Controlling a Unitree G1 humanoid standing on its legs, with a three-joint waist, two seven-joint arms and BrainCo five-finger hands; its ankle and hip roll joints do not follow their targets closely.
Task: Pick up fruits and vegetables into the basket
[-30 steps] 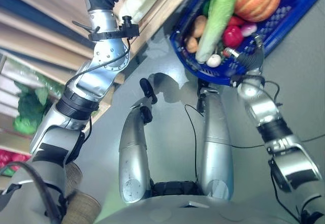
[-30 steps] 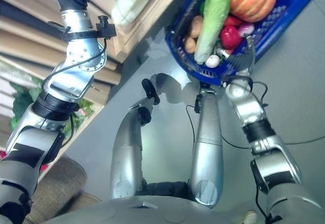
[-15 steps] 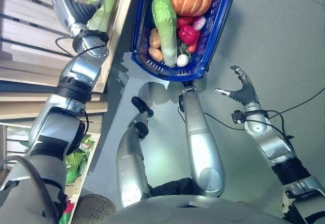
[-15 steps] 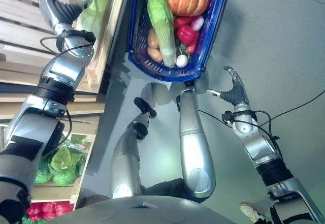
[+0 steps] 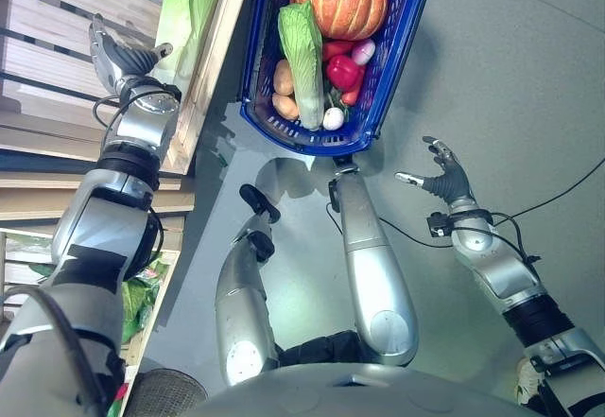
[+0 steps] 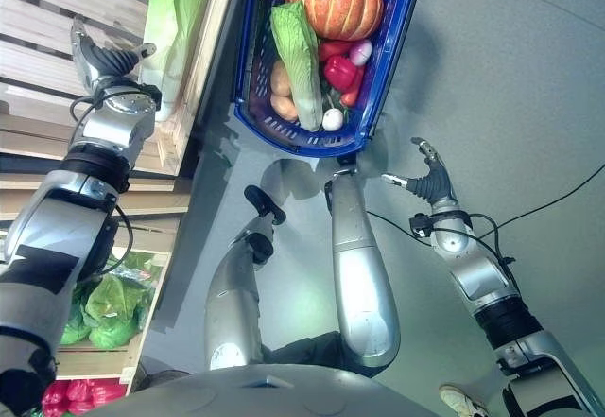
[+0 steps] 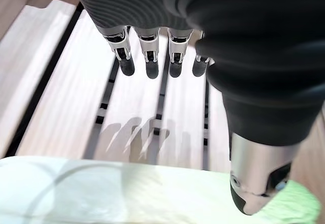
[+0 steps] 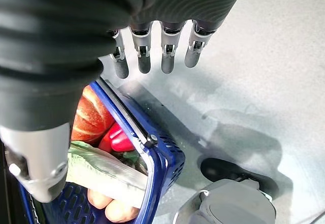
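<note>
The blue basket [image 5: 397, 67] sits on the grey floor [image 5: 529, 77], already holding a pumpkin [image 5: 340, 3], a long napa cabbage [image 5: 301, 58], a red pepper [image 5: 342, 71], potatoes [image 5: 283, 78] and a small white mushroom [image 5: 333, 119]. The left hand [image 5: 118, 58] reaches up over the slatted wooden shelf [image 5: 57, 20], fingers straight and spread, just beside another napa cabbage [image 5: 186, 15] lying at the shelf's edge; its thumb [image 7: 256, 183] is near the leaves. The right hand [image 5: 442, 176] hangs over bare floor to the right of the basket, apart from it, fingers [image 8: 167, 51] splayed, empty.
</note>
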